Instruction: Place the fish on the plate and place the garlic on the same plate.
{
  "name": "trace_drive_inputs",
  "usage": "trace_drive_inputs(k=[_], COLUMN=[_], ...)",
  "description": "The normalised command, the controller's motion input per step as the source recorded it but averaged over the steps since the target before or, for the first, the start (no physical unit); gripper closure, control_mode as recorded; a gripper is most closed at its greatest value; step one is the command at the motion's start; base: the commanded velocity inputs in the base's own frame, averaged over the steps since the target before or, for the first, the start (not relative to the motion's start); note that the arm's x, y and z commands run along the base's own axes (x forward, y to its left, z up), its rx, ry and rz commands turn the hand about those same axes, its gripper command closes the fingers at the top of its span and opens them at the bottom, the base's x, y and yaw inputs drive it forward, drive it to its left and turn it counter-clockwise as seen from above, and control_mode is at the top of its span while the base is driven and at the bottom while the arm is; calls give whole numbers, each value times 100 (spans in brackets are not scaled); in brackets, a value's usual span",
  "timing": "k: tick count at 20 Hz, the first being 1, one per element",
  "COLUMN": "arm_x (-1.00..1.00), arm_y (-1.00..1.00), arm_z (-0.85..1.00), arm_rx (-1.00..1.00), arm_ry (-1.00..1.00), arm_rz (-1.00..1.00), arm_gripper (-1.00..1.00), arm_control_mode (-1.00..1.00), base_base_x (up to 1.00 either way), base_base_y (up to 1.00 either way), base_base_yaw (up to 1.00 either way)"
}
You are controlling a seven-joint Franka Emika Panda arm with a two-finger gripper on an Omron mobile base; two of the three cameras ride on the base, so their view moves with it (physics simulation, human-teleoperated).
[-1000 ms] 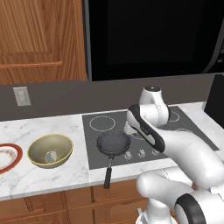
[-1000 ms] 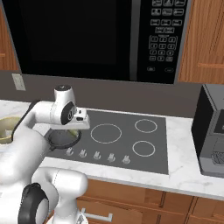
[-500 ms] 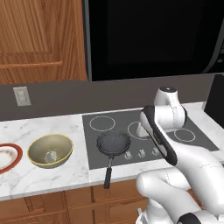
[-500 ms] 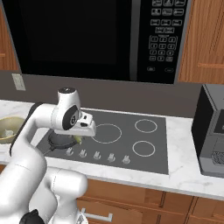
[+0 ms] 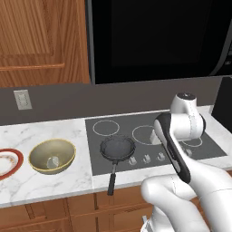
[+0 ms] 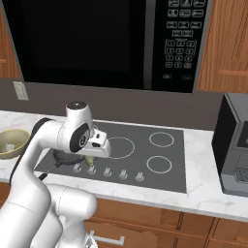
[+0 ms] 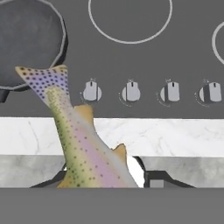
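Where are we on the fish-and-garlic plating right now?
Nothing is plated yet: the plate at the far left of the counter looks bare. In hand: the fish sits between the gripper fingers, lifted over the stove knobs beside the frying pan. Left: carry it to the plate, then fetch the garlic, which appears to sit in the olive bowl.

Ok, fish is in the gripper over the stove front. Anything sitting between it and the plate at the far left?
Yes. Heading left from the fish, the black frying pan sits on the stove, then the olive-yellow bowl stands on the counter just before the plate. Carrying high should clear both.
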Motion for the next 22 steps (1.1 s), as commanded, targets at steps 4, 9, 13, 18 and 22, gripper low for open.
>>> trace_drive_inputs(k=[4, 9, 13, 18, 22], arm_x=[-1, 0, 0, 0, -2], arm_y=[0, 0, 0, 0, 0], arm_z=[16, 7, 0, 0, 0], arm_rx=[0, 0, 0, 0, 0], arm_ry=[3, 2, 0, 0, 0], arm_rz=[-6, -1, 0, 0, 0], arm_gripper=[100, 100, 100, 100, 100], arm_control_mode=[-100, -100, -100, -100, -100], base_base_x=[0, 0, 0, 0, 0], base_base_y=[0, 0, 0, 0, 0], base_base_yaw=[0, 0, 0, 0, 0])
